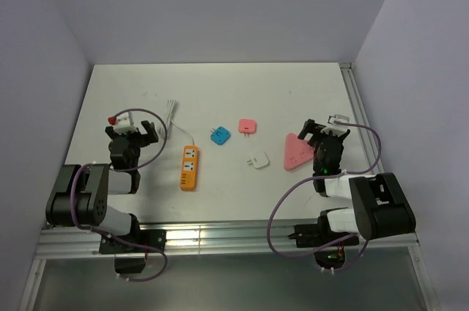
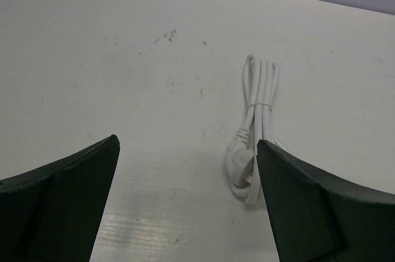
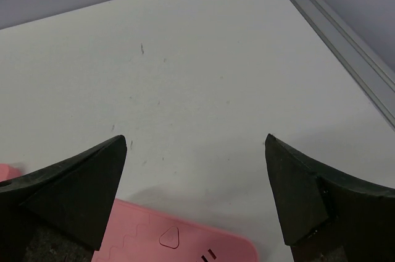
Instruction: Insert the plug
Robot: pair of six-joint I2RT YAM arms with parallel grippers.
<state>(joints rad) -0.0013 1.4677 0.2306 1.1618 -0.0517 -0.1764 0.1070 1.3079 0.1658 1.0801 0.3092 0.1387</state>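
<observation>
The blue plug (image 1: 220,135) was seen ungrasped (the left gripper (image 1: 132,130) and right gripper (image 1: 322,129) were both spread apart, empty), so a reach and pinch was judged needed next.

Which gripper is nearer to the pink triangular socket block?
Right. The right gripper is open just beyond the right corner of the pink socket block. The left gripper is far off to its left, past the blue plug and the orange power strip.
</observation>
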